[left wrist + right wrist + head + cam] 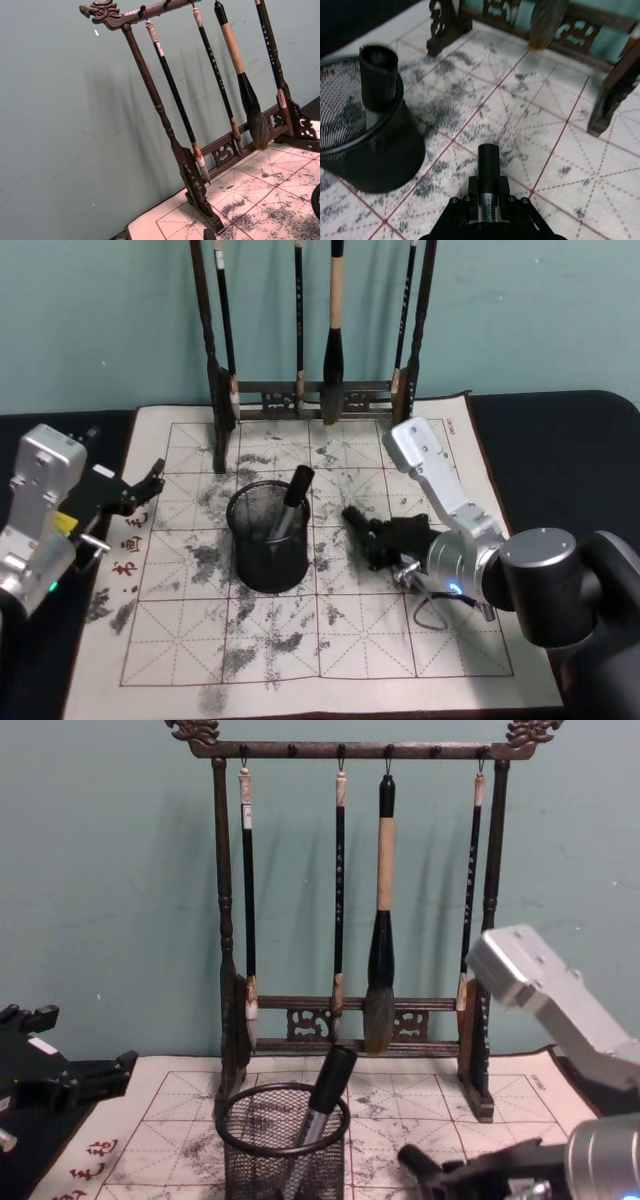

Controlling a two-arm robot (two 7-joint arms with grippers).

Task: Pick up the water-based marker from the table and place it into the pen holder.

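Observation:
The pen holder (268, 558), a round black wire-mesh cup, stands on the ink-stained practice mat (330, 640). Another marker (293, 498), with a black cap and grey barrel, leans inside it, cap up above the rim. The chest view shows the other marker (328, 1085) tilted right in the holder (240, 1160). My right gripper (352, 515) hovers low over the mat just right of the holder, shut on the water-based marker. In the right wrist view the holder (375, 160) and other marker (377, 75) lie ahead of the fingertips (489, 152). My left gripper (150, 480) rests open at the mat's left edge.
A tall dark wooden rack (310, 395) with several hanging calligraphy brushes stands at the back of the mat, close behind the holder; the left wrist view shows the rack (190, 170) against the teal wall. Black tabletop (560, 450) flanks the mat.

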